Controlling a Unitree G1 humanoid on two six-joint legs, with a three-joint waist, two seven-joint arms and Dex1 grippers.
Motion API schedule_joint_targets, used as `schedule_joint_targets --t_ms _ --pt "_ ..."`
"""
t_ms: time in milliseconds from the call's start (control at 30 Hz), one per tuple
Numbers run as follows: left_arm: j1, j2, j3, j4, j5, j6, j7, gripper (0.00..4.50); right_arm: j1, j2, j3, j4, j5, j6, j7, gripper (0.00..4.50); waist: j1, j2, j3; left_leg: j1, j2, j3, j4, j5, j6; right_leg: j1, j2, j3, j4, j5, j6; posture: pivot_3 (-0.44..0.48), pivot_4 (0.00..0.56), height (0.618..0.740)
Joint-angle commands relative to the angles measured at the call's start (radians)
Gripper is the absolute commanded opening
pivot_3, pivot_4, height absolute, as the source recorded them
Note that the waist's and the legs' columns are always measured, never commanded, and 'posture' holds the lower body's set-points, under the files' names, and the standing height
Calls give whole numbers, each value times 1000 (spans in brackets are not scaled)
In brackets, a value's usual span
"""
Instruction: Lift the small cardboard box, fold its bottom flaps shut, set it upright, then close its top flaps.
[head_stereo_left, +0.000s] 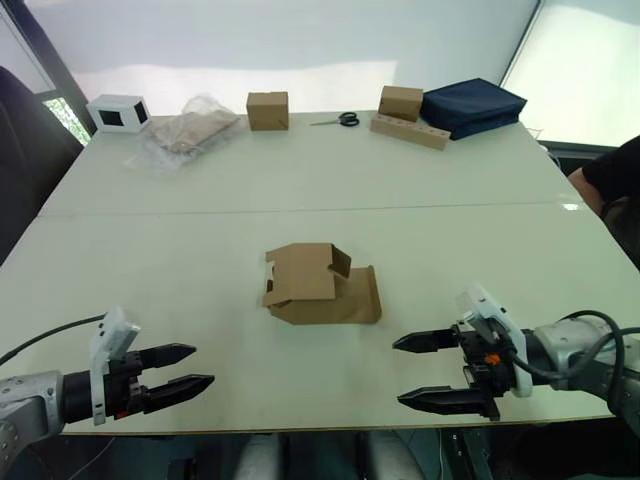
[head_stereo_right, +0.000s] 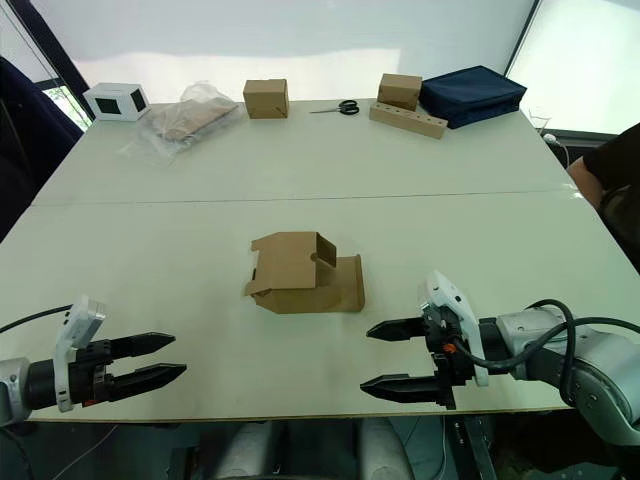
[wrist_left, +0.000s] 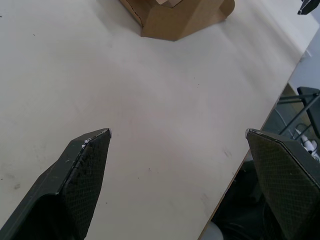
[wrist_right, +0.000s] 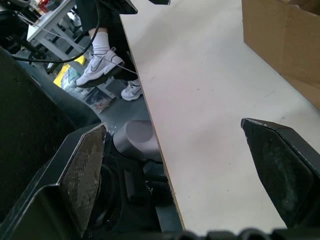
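Small cardboard box (head_stereo_left: 322, 286) lying mid-table (head_stereo_left: 300, 190), left pincer (head_stereo_left: 186, 371) and right pincer (head_stereo_left: 420, 371) released, well apart from it.

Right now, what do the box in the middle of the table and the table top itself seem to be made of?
The small cardboard box: plain brown cardboard, matte and unprinted, with creased flaps and thin walls. The table: probably a laminate or painted board, pale, smooth and slightly glossy, since window light reflects faintly at its far edge.

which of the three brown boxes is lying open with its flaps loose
The small cardboard box at mid-table between the hands; the two brown boxes at the far edge are closed cubes.
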Motion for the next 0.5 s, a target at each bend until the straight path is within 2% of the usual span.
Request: schedule_joint_targets --t_ms 33,167,300,500 --pt "-28 3 27 -1 -22 3 7 4425 0 -7 -8 -9 0 -18 14 4500 0 0 0 0 0 0 0 0 0 0 0 0 0 0 0 0 150 740" --pt "-52 1 29 8 -26 8 13 4425 -1 2 0 -7 -13 -22 1 4500 -1 0 0 0 0 0 0 0 0 0 0 0 0 0 0 0 150 740" --pt "-66 4 24 19 -9 -9 15 4425 -31 62 -4 10 -36 -48 -73 4500 -3 0 0 0 0 0 0 0 0 0 0 0 0 0 0 0 150 740" --pt "-83 1 22 46 17 -32 16 4425 -10 39 7 34 -64 -76 -8 4500 1 0 0 0 0 0 0 0 0 0 0 0 0 0 0 0 150 740"
